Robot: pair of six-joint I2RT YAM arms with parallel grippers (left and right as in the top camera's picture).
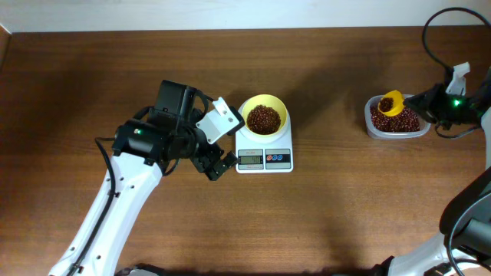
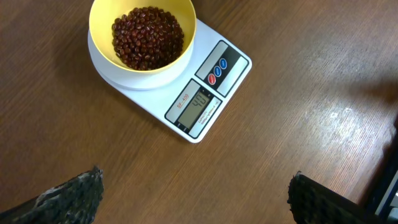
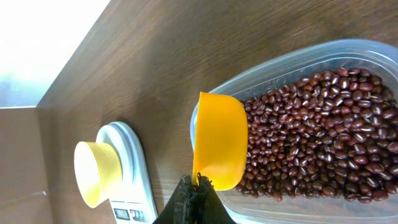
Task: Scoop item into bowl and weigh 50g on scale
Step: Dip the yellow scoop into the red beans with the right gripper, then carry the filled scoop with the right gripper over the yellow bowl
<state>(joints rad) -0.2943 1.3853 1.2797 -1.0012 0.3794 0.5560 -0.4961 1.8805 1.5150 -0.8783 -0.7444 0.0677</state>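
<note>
The pale yellow bowl [image 1: 265, 116] holds a heap of dark reddish-brown beans [image 1: 263, 119] and stands on the white scale [image 1: 264, 150]; in the left wrist view the bowl [image 2: 142, 38] sits on the scale [image 2: 205, 93], whose display is lit. My left gripper [image 2: 196, 193] is open and empty over bare table just left of the scale [image 1: 217, 165]. My right gripper [image 3: 198, 186] is shut on the handle of a yellow scoop [image 3: 219, 140], held over the clear container [image 3: 348, 56] of beans [image 3: 323, 137] at the far right [image 1: 391, 103]. The scoop holds some beans.
The clear container [image 1: 397, 119] stands at the right, near the table's far edge. Black cables run behind the right arm [image 1: 449, 46]. The white wall edge lies along the back of the table.
</note>
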